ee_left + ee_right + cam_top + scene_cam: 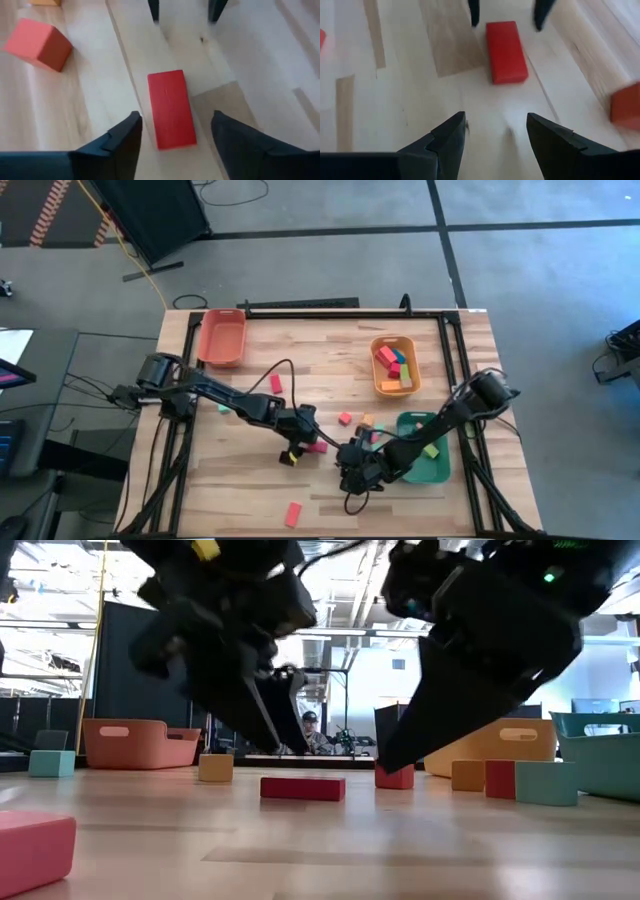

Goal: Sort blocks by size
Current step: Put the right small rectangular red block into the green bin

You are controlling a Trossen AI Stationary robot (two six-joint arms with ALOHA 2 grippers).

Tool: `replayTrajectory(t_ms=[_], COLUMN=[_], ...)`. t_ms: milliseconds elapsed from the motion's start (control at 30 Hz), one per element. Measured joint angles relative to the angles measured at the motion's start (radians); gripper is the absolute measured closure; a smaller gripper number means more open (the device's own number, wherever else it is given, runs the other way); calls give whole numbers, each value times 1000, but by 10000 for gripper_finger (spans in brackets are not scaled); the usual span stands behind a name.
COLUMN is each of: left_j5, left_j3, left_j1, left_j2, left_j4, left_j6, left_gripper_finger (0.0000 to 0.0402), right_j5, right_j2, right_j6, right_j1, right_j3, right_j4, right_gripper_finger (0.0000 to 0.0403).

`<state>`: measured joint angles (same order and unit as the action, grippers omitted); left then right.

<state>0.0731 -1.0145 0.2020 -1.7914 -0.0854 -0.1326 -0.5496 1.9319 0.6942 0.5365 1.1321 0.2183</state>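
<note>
Lowering left gripper, fingers apart, squarely astride flat red rectangular block at lower centre; keeping right gripper, fingers apart, clear opposite.

no readable text, labels, brands, numbers or signs anywhere in view

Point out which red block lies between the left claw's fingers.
The flat red bar near the table's middle, lying loose between the open left claw. The red cube sits off to one side.
</note>
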Motion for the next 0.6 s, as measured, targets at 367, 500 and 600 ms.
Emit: replayTrajectory(t_ms=[367,500,600], left_j5=[-83,-83,-83], left_j3=[9,47,73], left_j1=[19,53,83], left_j2=[226,291,317], left_j4=[-307,-351,-371], left_j6=[32,59,92], left_gripper_finger=[137,137,137], right_j5=[0,63,111], right_j2=[37,49,86], right_j6=[-129,-183,-230], right_j1=[-89,-127,-149], right_j3=[19,21,21], right_j4=[-71,-161,-221], right_gripper_finger=[104,87,84])
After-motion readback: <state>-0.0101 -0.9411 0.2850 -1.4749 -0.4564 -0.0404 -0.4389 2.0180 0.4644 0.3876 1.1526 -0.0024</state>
